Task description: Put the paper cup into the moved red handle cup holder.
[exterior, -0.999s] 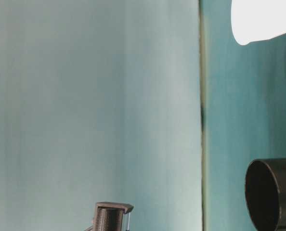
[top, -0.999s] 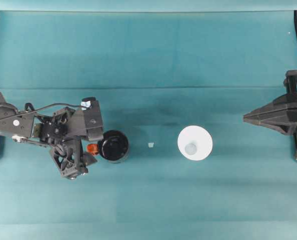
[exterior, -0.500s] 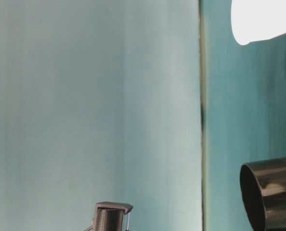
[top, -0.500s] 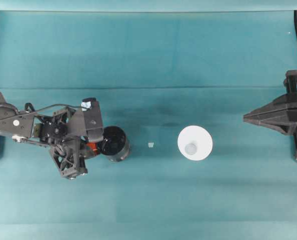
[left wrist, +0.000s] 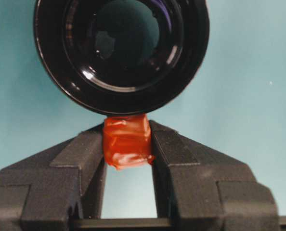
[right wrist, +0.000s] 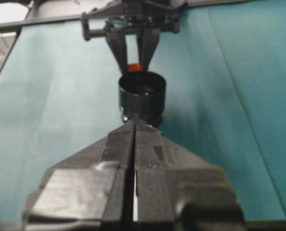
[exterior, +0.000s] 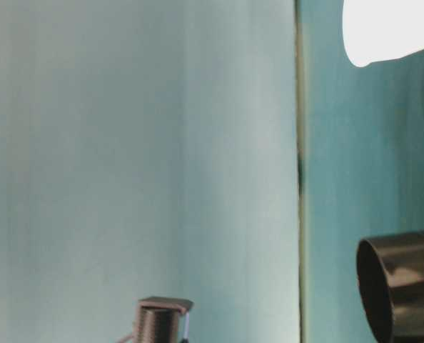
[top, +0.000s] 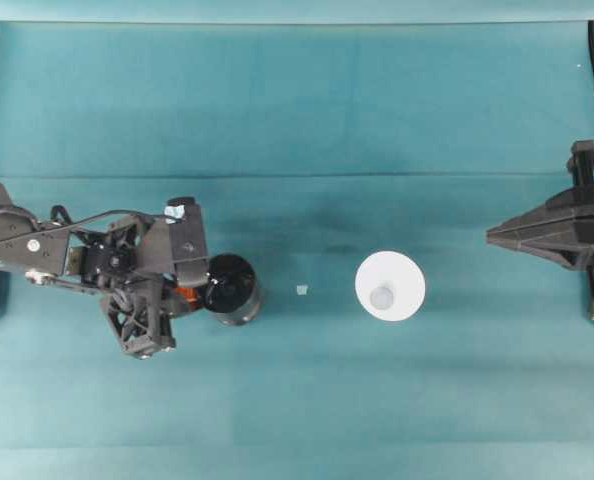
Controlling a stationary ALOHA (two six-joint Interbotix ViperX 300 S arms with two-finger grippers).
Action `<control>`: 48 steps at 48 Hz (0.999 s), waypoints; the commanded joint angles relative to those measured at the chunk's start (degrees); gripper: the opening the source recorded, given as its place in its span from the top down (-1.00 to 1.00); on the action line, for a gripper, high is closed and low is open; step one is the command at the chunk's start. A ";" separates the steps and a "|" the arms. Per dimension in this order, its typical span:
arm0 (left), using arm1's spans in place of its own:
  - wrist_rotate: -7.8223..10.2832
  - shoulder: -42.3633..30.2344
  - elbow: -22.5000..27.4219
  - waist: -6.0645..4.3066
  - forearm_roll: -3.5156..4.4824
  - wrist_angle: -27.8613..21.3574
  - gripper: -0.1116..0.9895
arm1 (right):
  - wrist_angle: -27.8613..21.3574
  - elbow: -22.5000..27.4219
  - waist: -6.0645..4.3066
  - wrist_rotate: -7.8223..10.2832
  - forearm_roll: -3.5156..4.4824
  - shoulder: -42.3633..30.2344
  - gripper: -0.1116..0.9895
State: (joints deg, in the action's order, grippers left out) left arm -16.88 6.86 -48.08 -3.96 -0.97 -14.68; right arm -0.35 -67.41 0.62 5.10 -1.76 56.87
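The left gripper (left wrist: 127,144) has its jaws pinching the red-orange handle stub of the red handle cup holder (left wrist: 121,48), a glossy black round cup whose open mouth tilts toward the jaws. Seen from overhead, the holder sits left of the middle of the teal bench (top: 297,110). The paper cup (top: 390,286) stands well apart to its right. The right gripper (top: 497,236), jaws pressed together, waits at the far right edge.
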 commanded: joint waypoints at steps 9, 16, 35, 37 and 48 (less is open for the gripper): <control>4.04 3.25 4.83 0.53 -0.09 -3.69 0.24 | 0.26 0.97 -0.09 0.44 -0.18 -0.26 0.98; 7.21 4.92 8.09 1.23 -0.18 -8.70 0.24 | 0.26 0.97 -0.09 0.44 -0.18 -0.26 0.98; 11.87 7.47 20.74 2.02 -0.18 -25.66 0.24 | 0.26 0.97 -0.09 0.44 -0.18 -0.26 0.98; 11.87 7.47 21.45 2.02 -0.09 -26.54 0.24 | 0.26 0.97 -0.09 0.44 -0.18 -0.26 0.98; 12.04 7.47 26.10 2.20 -0.26 -29.53 0.24 | 0.26 0.97 -0.09 0.44 -0.18 -0.26 0.98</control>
State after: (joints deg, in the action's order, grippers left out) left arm -4.92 13.18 -24.96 -1.85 -0.97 -43.68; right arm -0.35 -67.41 0.62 5.10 -1.85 56.87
